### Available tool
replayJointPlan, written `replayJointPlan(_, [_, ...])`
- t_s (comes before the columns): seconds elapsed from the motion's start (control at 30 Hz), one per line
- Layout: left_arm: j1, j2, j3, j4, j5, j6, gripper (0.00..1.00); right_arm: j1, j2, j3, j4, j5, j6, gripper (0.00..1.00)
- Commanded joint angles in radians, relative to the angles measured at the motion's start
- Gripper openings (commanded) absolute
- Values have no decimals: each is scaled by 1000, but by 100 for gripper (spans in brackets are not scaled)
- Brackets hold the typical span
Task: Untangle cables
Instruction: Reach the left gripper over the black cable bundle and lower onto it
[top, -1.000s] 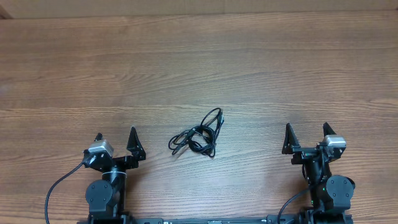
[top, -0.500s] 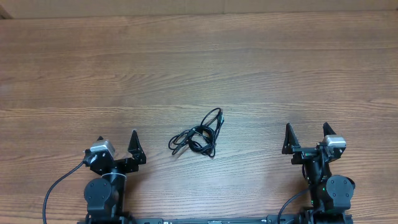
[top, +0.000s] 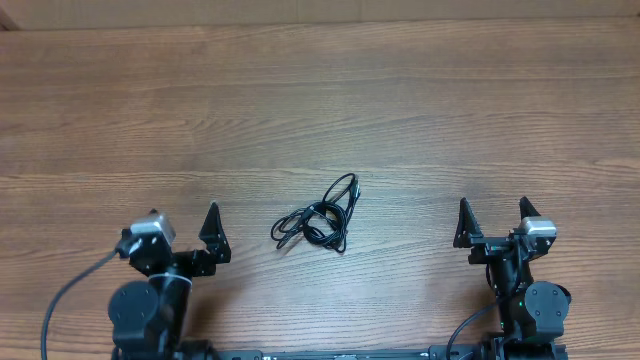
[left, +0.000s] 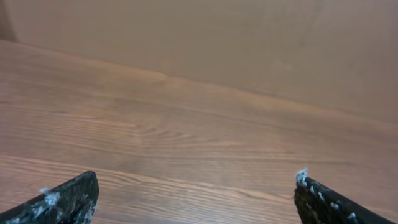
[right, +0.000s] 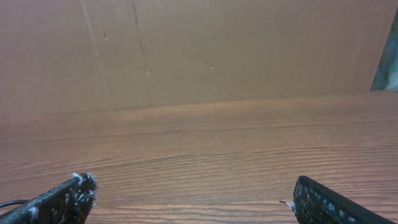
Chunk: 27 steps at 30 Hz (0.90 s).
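Observation:
The cables (top: 320, 215) are a small bunch of thin black cords tangled together on the wooden table (top: 320, 100), near the middle front. My left gripper (top: 182, 220) is open and empty, left of the bunch and apart from it. My right gripper (top: 492, 212) is open and empty, well to the right of the bunch. In the left wrist view my open jaws (left: 196, 186) frame bare wood and the cables do not show. In the right wrist view my open jaws (right: 189, 190) frame bare wood, with a thin black cord end (right: 7, 203) at the left edge.
A brown cardboard wall (right: 199, 50) stands along the far edge of the table. Thick black robot cables (top: 60, 305) trail from the left arm base at the front, and another trails from the right arm base (top: 465, 330).
My left arm has shifted a little to the left and turned slightly. The cables and my right arm have not moved.

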Motion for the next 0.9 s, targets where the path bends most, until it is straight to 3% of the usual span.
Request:
replayJointPlan(0.0, [6, 145, 123, -45, 111, 58, 100, 6, -12, -10, 7, -1, -1, 100])
replayJointPlan(0.47, [-12, 683, 628, -511, 367, 291, 100, 6, -12, -10, 7, -1, -1, 100])
replayJointPlan(0.73, [-186, 920, 825, -721, 291, 349, 100, 6, -12, -10, 7, -1, -1, 100])
replayJointPlan(0.87, [-308, 996, 844, -740, 161, 264, 100, 6, -12, -10, 7, -1, -1, 100])
